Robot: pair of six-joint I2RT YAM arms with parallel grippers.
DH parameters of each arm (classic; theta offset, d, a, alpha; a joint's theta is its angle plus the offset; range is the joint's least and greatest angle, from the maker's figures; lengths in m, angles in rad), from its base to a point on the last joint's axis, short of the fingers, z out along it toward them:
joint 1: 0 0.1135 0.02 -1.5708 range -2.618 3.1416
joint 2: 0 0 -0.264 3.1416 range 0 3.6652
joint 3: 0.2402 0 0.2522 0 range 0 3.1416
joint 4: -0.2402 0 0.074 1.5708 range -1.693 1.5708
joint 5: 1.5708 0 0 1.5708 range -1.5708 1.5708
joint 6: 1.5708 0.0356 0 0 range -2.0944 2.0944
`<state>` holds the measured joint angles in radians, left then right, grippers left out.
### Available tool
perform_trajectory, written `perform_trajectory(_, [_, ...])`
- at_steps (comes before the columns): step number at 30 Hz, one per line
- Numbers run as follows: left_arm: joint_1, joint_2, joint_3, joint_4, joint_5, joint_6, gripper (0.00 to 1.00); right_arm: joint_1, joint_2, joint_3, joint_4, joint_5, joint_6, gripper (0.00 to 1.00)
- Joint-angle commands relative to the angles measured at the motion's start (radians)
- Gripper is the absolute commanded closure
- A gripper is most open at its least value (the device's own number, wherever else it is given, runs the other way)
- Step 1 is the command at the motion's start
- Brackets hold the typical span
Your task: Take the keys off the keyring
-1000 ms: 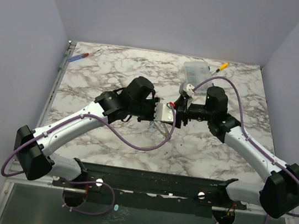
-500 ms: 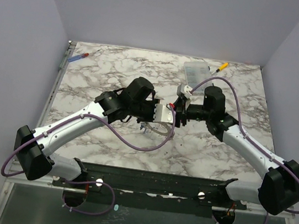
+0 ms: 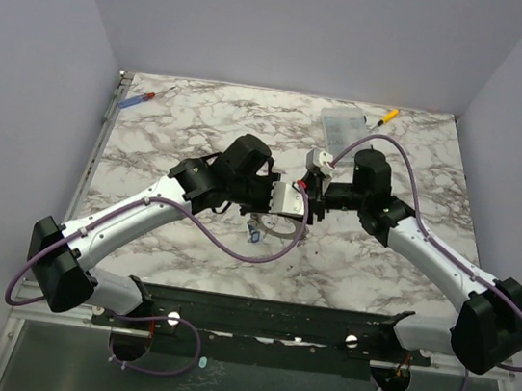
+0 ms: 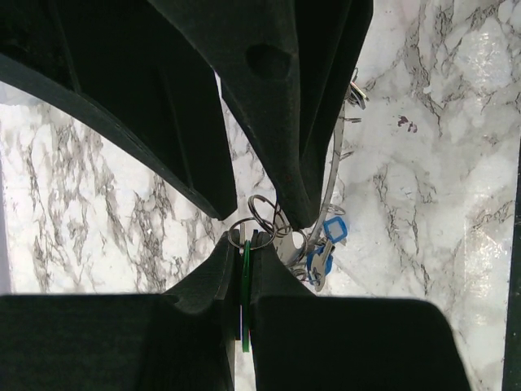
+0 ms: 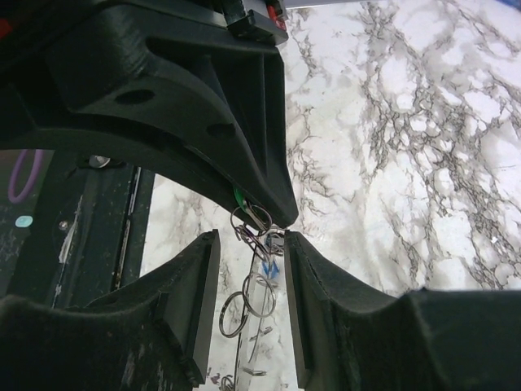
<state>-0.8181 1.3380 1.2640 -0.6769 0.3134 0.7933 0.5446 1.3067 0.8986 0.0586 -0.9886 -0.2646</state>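
Keys [image 4: 326, 244] hang bunched between our pincers over the worktop [image 5: 391, 147]. Left pincer [image 4: 246, 252] grips the green key [image 4: 246, 314]; right pincer [image 5: 248, 244] is narrowly parted around small rings [image 5: 252, 221]. We should draw apart slowly, keeping tension.

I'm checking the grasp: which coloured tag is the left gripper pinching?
The green tag, held edge-on in the left gripper. The blue tags hang free beside it, outside the pinch.
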Motion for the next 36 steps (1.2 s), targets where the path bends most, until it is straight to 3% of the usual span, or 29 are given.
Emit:
perform_trajectory(1, [0.002,-0.001,0.038,0.020,0.045,0.000,1.00,0.009,0.016,0.021,-0.027,-0.046,-0.036,0.55])
perform_trajectory(6, [0.002,-0.009,0.033,0.018,0.044,0.002,1.00,0.011,0.012,0.005,-0.044,-0.046,-0.061,0.60])
perform_trajectory(9, [0.002,-0.013,0.028,0.017,0.038,0.004,1.00,0.011,0.006,-0.003,-0.055,-0.042,-0.072,0.70])
perform_trajectory(15, [0.005,-0.022,0.021,0.017,0.030,0.001,1.00,0.011,-0.007,0.001,-0.076,-0.007,-0.085,0.99])
perform_trajectory(21, [0.020,-0.039,-0.006,0.017,0.018,0.004,1.00,0.009,-0.033,0.011,-0.068,0.018,-0.031,0.99])
perform_trajectory(36, [0.024,-0.063,-0.066,0.029,0.034,0.045,1.00,0.000,-0.020,-0.054,0.270,-0.065,0.320,0.99])
